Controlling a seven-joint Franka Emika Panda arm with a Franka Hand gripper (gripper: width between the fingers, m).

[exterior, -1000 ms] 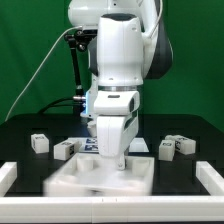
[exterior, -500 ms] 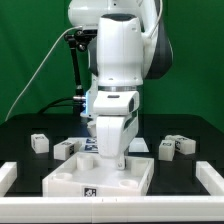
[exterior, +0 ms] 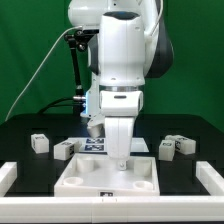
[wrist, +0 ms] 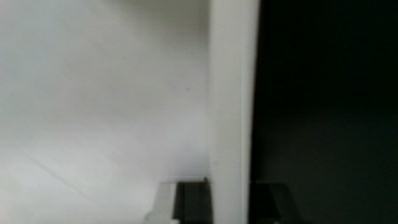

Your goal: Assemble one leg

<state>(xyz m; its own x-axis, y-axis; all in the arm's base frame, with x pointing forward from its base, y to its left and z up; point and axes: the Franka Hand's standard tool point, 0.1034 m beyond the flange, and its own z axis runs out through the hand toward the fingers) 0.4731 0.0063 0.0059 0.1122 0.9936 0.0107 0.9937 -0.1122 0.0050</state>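
A large flat white panel with raised rims lies at the front of the black table. My gripper stands straight down on its back rim. In the wrist view the panel's rim runs between my two dark fingers, and the gripper is shut on it. Several small white tagged legs lie on the table: two at the exterior view's left and two at its right, all apart from the gripper.
The marker board lies behind the panel, partly hidden by the arm. White border pieces stand at the table's left and right edges. A green backdrop is behind.
The gripper and the panel it holds have turned a little, and the panel now lies flatter. The legs have not moved.
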